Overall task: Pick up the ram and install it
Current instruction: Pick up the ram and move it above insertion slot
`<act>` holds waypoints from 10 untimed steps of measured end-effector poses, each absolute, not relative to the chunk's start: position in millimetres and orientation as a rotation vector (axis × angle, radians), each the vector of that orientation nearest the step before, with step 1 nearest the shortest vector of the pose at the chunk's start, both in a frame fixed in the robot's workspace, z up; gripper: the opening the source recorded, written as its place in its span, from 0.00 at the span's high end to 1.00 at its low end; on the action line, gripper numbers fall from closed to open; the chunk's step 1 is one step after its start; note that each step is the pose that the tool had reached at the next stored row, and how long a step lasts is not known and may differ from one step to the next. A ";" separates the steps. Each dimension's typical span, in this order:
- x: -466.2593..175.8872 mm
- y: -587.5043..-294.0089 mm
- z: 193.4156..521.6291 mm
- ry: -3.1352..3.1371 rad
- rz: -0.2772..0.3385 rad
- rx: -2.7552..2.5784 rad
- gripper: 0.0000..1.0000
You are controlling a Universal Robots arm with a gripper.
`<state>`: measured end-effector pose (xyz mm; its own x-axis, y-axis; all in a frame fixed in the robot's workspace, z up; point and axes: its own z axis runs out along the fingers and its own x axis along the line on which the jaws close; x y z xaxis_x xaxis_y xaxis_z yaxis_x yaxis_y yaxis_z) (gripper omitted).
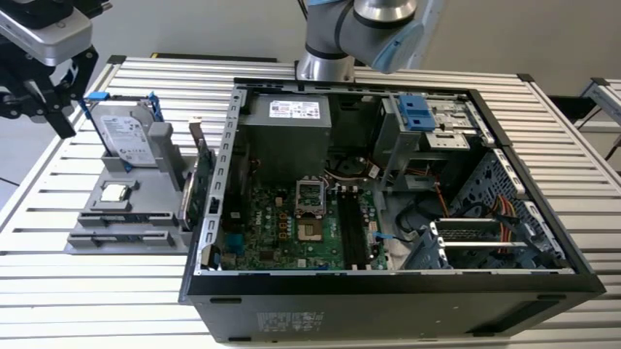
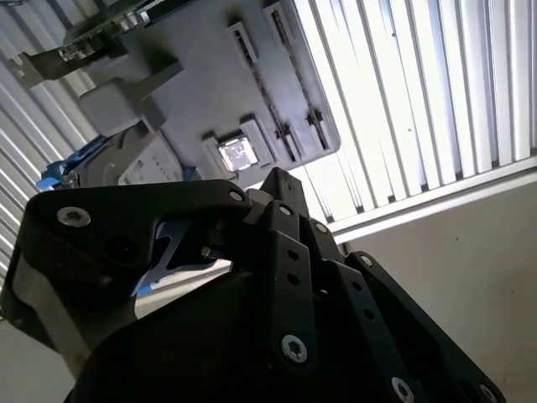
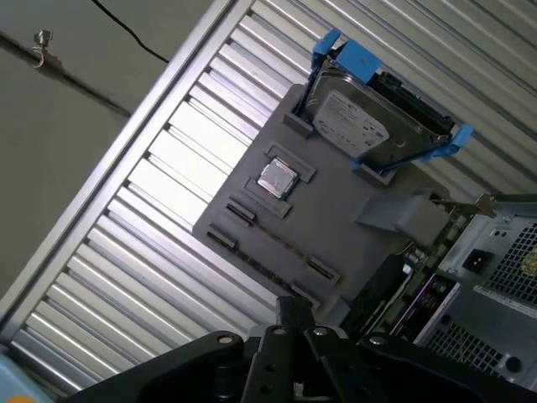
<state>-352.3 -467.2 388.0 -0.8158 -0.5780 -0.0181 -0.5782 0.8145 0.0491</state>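
My gripper hangs high over the left side of the grey parts holder. Its black body takes up much of both wrist views. Nothing shows in its grasp. The holder's two long slots show as thin dark strips, and I cannot tell whether the ram stands in one. The open computer case lies in the middle, with the motherboard's long black memory slots facing up.
On the holder stand a silver hard drive with blue clips, a small square chip and a green card on edge against the case wall. The slatted table's edge runs close to the left of the holder.
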 end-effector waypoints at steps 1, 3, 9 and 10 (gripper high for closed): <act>-352.3 -467.2 388.0 2.987 0.082 -0.963 1.00; -352.3 -467.2 388.0 2.981 0.082 -0.983 1.00; -352.3 -467.1 388.0 2.961 0.082 -1.043 1.00; -352.3 -467.1 388.0 2.958 0.082 -1.053 1.00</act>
